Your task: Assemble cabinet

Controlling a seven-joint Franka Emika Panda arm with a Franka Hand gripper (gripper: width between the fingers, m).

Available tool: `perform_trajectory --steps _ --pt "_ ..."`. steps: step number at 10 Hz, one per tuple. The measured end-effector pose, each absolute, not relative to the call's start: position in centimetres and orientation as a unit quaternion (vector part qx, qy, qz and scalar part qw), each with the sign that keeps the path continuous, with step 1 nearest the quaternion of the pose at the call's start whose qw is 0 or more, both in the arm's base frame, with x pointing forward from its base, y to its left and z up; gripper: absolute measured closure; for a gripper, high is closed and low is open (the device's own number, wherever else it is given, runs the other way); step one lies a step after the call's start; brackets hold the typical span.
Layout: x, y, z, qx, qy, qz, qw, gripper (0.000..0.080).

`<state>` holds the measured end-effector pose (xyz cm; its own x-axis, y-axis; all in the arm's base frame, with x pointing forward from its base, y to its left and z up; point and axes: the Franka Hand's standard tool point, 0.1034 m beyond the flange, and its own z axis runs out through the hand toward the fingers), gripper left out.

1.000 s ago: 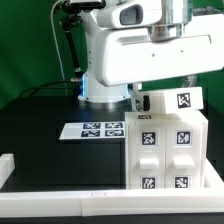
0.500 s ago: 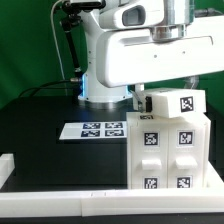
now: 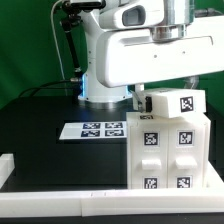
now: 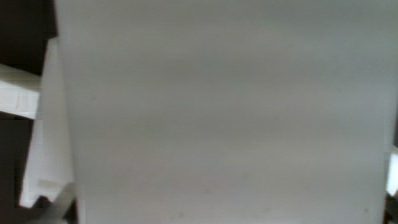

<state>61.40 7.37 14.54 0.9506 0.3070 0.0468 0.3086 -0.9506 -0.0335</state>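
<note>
The cabinet [image 3: 165, 150] is a tall white box with two tall doors and marker tags, standing at the exterior view's right. A white block with a tag [image 3: 175, 102] sits on its top. My gripper [image 3: 140, 100] hangs under the big white wrist housing right at that block's left end. Only a dark bit of it shows, so I cannot tell how the jaws stand. In the wrist view a plain white surface [image 4: 214, 110] fills nearly the whole picture, and the fingers are hidden.
The marker board [image 3: 95, 130] lies flat on the black table left of the cabinet. A white rail [image 3: 60, 198] runs along the table's front and left edge. The arm's base [image 3: 100, 90] stands behind the marker board.
The tagged block on top of the cabinet has shifted slightly toward the exterior view's right. The cabinet and my hand have also shifted slightly right.
</note>
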Motion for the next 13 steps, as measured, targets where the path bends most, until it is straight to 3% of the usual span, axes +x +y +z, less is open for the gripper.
perform_trajectory --steps 4,8,13 --pt "61.39 7.4 14.54 -0.995 -0.1 -0.019 0.022 0.0253" --pt "60.92 7.9 14.52 -0.99 0.135 -0.023 0.044 0.0253" --pt "60.86 8.13 14.46 -0.958 0.281 -0.014 0.052 0.0253"
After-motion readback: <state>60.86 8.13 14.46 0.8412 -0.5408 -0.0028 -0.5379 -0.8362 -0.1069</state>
